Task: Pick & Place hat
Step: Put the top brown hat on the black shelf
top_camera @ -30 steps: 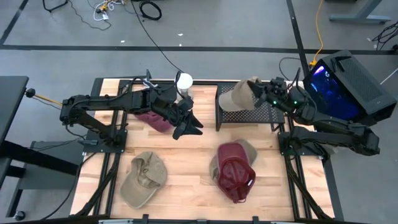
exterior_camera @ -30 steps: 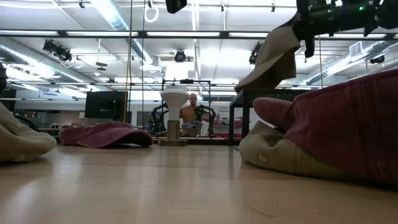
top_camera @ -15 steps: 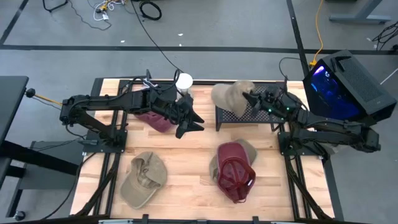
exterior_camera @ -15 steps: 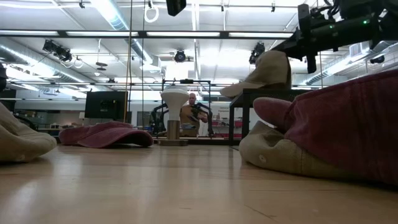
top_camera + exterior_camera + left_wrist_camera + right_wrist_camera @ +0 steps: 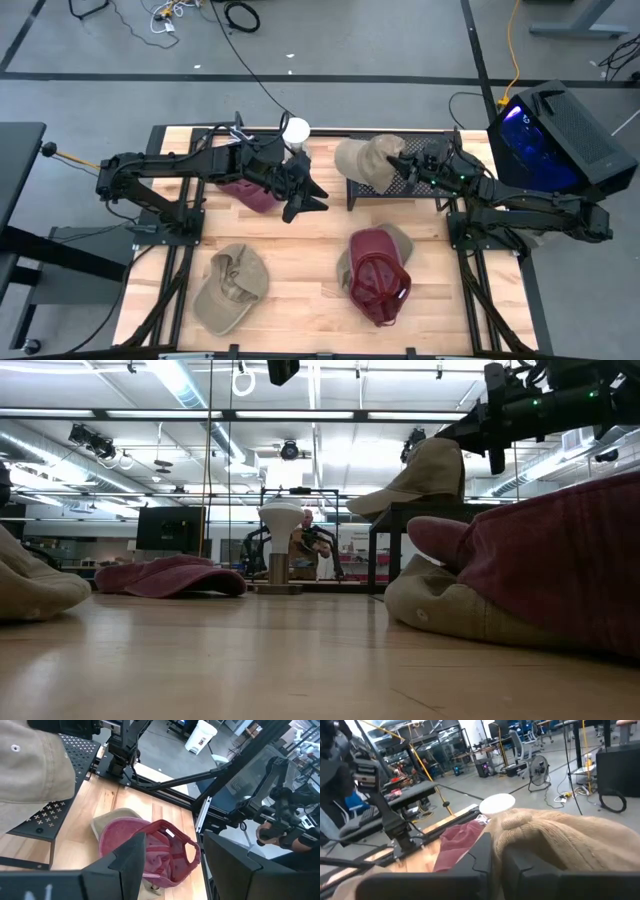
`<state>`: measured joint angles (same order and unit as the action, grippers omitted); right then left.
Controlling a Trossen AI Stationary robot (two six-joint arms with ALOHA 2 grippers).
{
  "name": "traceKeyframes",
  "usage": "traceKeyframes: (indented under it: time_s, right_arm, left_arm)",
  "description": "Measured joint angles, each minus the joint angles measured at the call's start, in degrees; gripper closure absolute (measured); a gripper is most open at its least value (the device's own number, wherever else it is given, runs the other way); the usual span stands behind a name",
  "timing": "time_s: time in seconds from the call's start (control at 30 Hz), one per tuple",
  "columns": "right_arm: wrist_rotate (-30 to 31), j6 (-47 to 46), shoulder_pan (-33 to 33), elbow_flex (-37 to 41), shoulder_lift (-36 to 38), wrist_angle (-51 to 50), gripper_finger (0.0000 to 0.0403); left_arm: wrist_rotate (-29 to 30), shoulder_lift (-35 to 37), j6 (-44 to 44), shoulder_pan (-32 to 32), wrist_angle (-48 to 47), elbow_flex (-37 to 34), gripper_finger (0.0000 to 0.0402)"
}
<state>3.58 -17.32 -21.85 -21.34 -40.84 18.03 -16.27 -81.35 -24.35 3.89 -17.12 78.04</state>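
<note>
Holding a tan hat (image 5: 362,160) over the black mesh rack (image 5: 420,184) at the table's far side, right gripper (image 5: 402,165) pinching its crown | left gripper (image 5: 305,198) hovering mid-table, jaws parted, empty | maroon hat (image 5: 379,276) lying in front of the rack.

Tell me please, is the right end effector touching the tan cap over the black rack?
Touching: in the right wrist view the right end effector pinches the tan cap fabric.

Left arm reaches toward 3 o'clock, left gripper (image 5: 308,198) hovering mid-tabletop, fingers apart, empty. Right arm reaches toward 9 o'clock, raised; right gripper (image 5: 402,165) fingers nearly closed, pinching fabric.
</note>
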Motion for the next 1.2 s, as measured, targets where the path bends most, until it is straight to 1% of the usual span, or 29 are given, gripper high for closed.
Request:
traceKeyframes:
  time_s: [0.07,0.23,0.47,0.7,0.77,0.87,1.0,1.1,1.2]
  right_arm:
    - [0.0,3.0,-0.3,0.0,0.0,-0.5,0.0356]
    - [0.0,7.1,-0.9,0.0,1.1,-2.2,0.0323]
    - [0.0,7.6,-1.5,0.0,5.2,-5.1,0.0252]
    - [-0.2,6.4,-1.5,0.0,8.4,-17.9,0.0183]
    - [-1.7,5.7,-1.5,0.0,8.6,-21.3,0.0170]
    - [-5.6,5.6,-1.6,0.0,8.7,-24.2,0.0155]
    - [-10.2,4.6,-1.5,0.0,8.7,-24.1,0.0147]
    - [-10.3,4.6,-1.6,0.0,8.9,-23.7,0.0147]
    - [-7.9,4.9,-1.8,0.0,10.0,-24.1,0.0152]
  left_arm:
    - [0.0,0.0,-0.1,0.0,0.0,0.0,0.0197]
    - [0.0,0.0,-0.1,0.0,0.0,0.0,0.0197]
    - [0.0,0.0,-0.5,0.0,0.0,0.0,0.0197]
    - [0.0,0.0,-2.0,0.0,0.0,0.0,0.0197]
    - [0.0,0.0,-2.0,0.0,0.0,0.0,0.0197]
    - [0.0,0.0,-2.1,0.0,0.0,0.0,0.0197]
    - [0.0,0.0,-2.1,0.0,0.1,0.0,0.0197]
    - [0.0,0.0,-2.1,0.0,0.7,0.0,0.0197]
    - [0.0,0.0,-2.1,0.0,1.4,0.0,0.0197]
